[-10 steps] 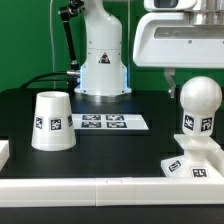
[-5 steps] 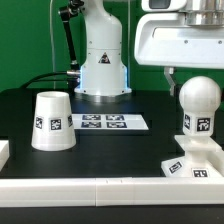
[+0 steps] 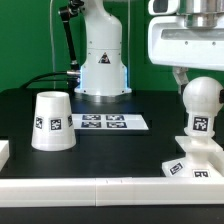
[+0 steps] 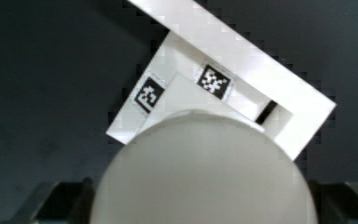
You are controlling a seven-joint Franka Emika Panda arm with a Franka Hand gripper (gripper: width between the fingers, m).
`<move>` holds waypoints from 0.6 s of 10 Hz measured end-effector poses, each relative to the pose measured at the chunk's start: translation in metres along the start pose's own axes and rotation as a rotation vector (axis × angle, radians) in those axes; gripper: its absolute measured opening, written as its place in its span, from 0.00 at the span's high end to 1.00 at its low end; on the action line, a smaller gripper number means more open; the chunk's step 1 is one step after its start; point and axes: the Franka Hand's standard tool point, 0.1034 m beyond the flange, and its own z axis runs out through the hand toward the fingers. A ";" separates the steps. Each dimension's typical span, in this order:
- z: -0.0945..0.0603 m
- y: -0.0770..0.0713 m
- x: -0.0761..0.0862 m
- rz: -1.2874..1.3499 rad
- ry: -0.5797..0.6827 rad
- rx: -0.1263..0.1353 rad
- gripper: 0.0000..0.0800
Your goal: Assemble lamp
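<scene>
The bulb point(image 3: 201, 100) hides the fingertips of your claw point(image 3: 196, 78), and the exterior view's right edge crops the base point(image 3: 190, 168).

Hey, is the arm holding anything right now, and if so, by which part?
The end effector appears to grip the bulb by the sides of its round head, while the bulb stands on the base.

The end effector point(image 3: 192, 78) hangs straight down under the white wrist point(image 3: 188, 40) (its finger spacing cannot be judged).
</scene>
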 end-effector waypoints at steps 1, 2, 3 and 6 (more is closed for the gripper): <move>0.000 -0.001 -0.002 0.033 0.000 0.000 0.28; 0.000 -0.001 -0.002 0.028 -0.001 0.000 0.28; 0.001 -0.001 -0.003 0.002 -0.001 -0.001 0.19; 0.004 -0.001 -0.005 -0.243 0.001 -0.009 0.13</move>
